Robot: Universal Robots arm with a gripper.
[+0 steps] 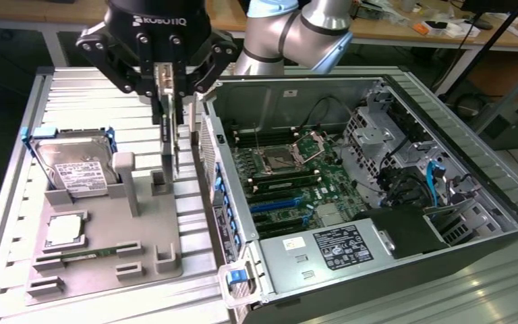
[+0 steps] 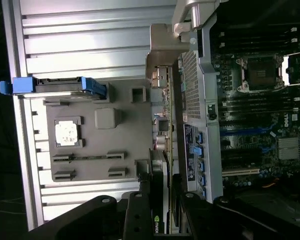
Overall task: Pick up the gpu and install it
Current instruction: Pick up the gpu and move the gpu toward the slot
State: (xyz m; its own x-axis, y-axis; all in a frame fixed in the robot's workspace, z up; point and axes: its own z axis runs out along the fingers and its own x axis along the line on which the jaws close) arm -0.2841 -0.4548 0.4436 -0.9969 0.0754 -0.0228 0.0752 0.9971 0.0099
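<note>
One card is in the grip. The gpu (image 1: 175, 145) hangs edge-on, approx. vertical, from the gripper (image 1: 173, 108). It sits over the grey fixture tray (image 1: 106, 270), at the tray edge nearest the PC case (image 1: 475, 175). Its lower edge is clear of the tray holders. The HDD (image 1: 75, 172) sits at the tray's far corner, well apart from the card.

Step in hand (judged): transfer, tray to case.
- Hold the card plumb, no twist.
- Keep the board off the case rear wall, which is just beside it.
- Set the connector edge parallel w/ the blue PCIe slot (image 1: 275, 202).
- Move at low speed; the grip is on a thin board and may slip.

Jaws: closed down to a narrow gap, clamping the gpu across its thickness. The fingers (image 2: 139, 212) bear on both faces of the card.
</note>
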